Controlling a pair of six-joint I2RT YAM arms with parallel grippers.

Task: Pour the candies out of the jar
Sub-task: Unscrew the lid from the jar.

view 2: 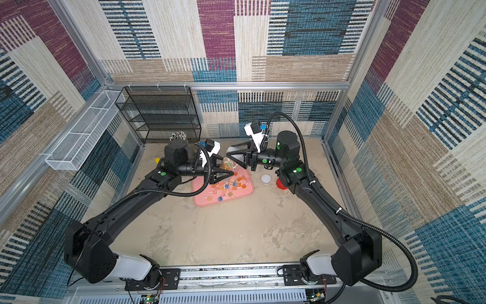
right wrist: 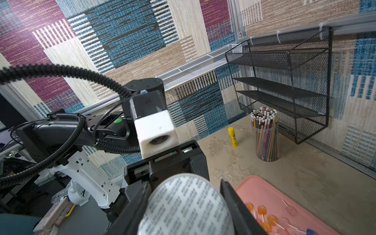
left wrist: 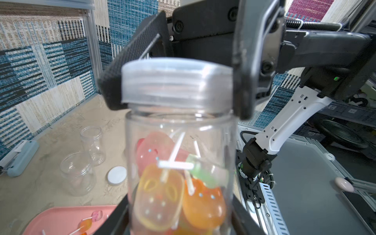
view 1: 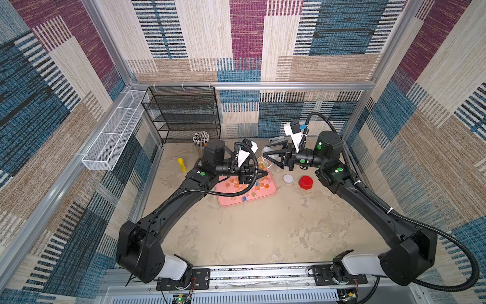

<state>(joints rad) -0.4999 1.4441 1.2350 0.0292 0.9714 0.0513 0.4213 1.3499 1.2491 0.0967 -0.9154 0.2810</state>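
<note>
A clear jar point(left wrist: 179, 162), probably light and slippery, clamped around its body by the left gripper point(left wrist: 181, 221); right gripper point(left wrist: 179, 101) pinches its lid point(left wrist: 177, 81).

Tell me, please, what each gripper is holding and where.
The left gripper holds the jar by its body; the right gripper clamps its lid by the rim.

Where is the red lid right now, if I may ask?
In a top view the red lid lies on the table, right of the pink tray, beside the white lid.
</note>
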